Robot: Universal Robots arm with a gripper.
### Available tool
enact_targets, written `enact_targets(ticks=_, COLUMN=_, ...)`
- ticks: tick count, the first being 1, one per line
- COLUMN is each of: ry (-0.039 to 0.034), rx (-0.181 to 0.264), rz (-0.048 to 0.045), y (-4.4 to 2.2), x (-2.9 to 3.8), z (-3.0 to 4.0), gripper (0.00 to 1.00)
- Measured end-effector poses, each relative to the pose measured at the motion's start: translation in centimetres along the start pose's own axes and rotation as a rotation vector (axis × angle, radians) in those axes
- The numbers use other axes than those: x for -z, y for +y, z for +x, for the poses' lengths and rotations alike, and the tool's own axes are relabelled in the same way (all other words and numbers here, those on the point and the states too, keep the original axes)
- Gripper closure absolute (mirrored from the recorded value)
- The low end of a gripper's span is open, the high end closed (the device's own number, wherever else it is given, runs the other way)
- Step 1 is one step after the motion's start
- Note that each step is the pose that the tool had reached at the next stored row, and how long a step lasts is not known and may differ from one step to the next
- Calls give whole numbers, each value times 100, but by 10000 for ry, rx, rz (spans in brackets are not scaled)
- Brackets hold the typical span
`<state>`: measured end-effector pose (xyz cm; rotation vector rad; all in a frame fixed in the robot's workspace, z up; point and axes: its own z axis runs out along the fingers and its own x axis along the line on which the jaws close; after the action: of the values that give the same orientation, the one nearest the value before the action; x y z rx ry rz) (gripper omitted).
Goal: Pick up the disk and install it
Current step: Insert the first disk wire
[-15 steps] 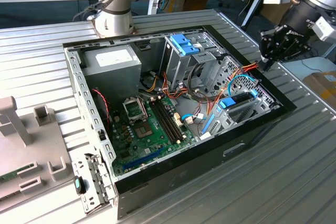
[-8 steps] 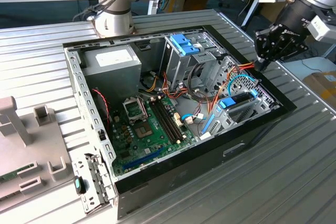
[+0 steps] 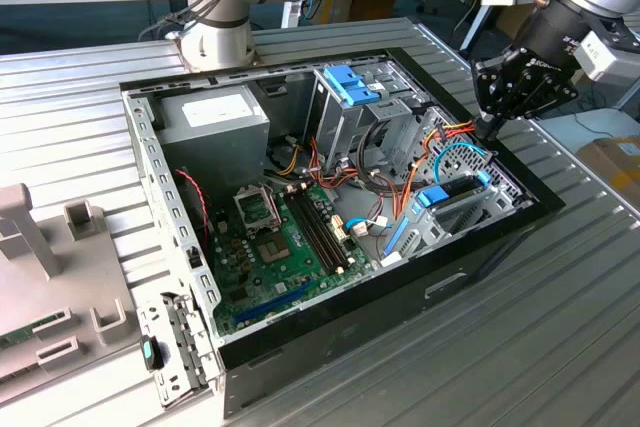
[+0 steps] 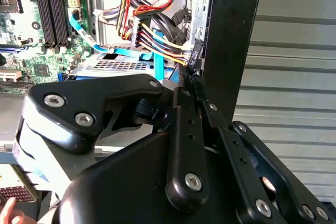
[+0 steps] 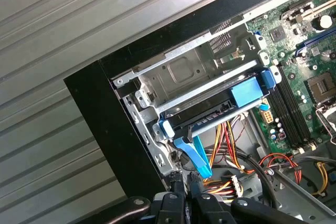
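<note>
I think most of the job is done. The disk [image 5: 210, 111] is not in my tool [image 5: 184, 196]. It lies flat in its slot in the grey metal cage [image 5: 184, 72], in a corner of the open computer case [image 3: 540, 209]. In the exterior view the disk [image 3: 455, 190] sits on that view's right side of the case, with its blue end tab pointing toward the green board [image 3: 290, 237]. It looks set in place, but I cannot tell if it is pushed all the way home.

The tool's two fingers are nearly closed and seem to pinch something thin. In the exterior view the tool [image 3: 490, 129] hangs just above the case's black rim, near the disk.

Room is tight here. The black rim is right beside the fingers. A flat blue cable [image 5: 191, 156] and a bunch of orange and yellow wires [image 5: 226, 140] are very close too. Outside the case, the ribbed table [image 3: 560, 327] is wide and open.
</note>
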<state>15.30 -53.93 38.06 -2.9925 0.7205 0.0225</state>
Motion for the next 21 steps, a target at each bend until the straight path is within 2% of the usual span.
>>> enact_targets(ticks=21, ry=13, rx=1, rz=6, y=24, x=0, z=-46, gripper=85)
